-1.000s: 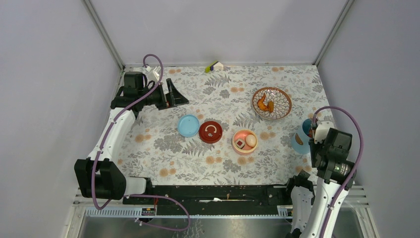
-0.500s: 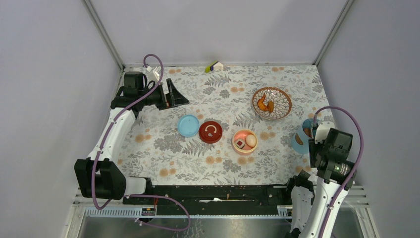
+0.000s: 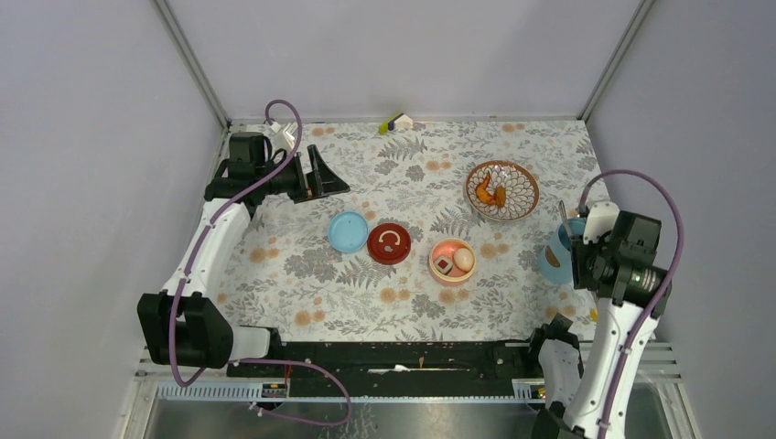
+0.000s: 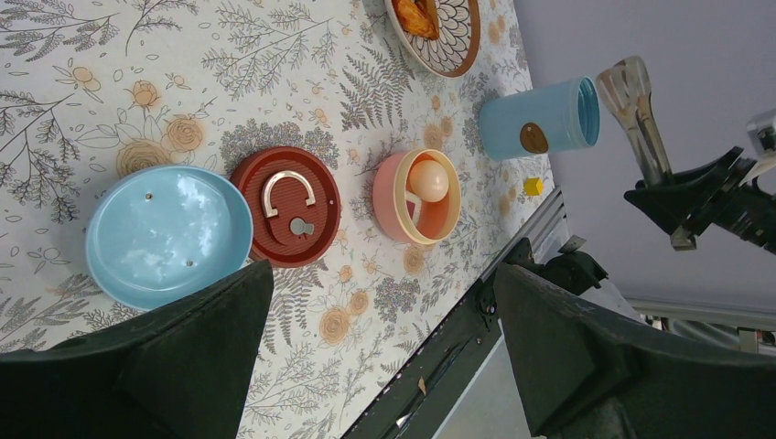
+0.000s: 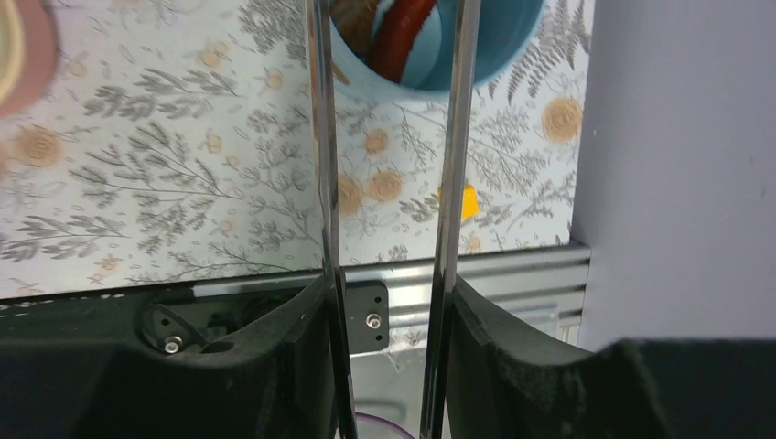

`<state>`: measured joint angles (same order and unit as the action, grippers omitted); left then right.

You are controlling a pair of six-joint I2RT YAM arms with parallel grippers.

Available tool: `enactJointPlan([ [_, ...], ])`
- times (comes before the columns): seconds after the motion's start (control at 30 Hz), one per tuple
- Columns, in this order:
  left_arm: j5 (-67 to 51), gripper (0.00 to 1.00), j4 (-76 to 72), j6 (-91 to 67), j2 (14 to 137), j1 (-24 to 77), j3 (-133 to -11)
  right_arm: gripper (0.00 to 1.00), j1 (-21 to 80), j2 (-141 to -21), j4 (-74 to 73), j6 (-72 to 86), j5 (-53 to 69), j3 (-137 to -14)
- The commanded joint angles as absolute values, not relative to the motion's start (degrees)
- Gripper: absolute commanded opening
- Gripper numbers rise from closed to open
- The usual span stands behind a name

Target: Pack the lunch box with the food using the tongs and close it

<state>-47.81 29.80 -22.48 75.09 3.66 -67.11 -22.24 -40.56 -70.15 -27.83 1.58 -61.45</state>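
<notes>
Rising beside the light-blue shell (image 3: 553, 258), the right gripper (image 5: 389, 302) is clasping the silvery tongs (image 5: 320, 137) while the left gripper (image 3: 328, 174) is hanging open far from it.

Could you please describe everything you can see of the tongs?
The tongs are slim, shiny, silvery metal with two long thin arms. The right gripper holds them, one arm against the inside of each finger, a gap between the arms. They point at the open mouth of the light-blue shell, standing upright near the right edge of the table. Whether they touch it cannot be told.
</notes>
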Motion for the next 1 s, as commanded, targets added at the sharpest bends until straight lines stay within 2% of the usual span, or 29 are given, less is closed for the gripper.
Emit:
enactJointPlan([
  [0.0, -48.9, 0.99, 26.5, -22.1, 74.1, 3.3, -67.8, 0.47, -22.5, -47.0, -66.4, -28.7, 8.5, -67.7],
  [0.4, -47.9, 0.99, 26.6, -21.9, 74.7, 3.3, -67.9, 0.47, -21.6, -66.2, -64.2, -26.8, 18.7, -80.1],
  [0.7, -46.7, 0.99, 26.6, -21.8, 75.7, 3.3, -68.0, 0.46, -8.6, -76.3, -60.8, -22.8, 12.4, -84.4],
  [0.97, -45.7, 0.99, 26.6, -21.8, 75.9, 3.3, -67.9, 0.43, -4.7, -86.1, -59.3, -18.4, 14.2, -86.9],
])
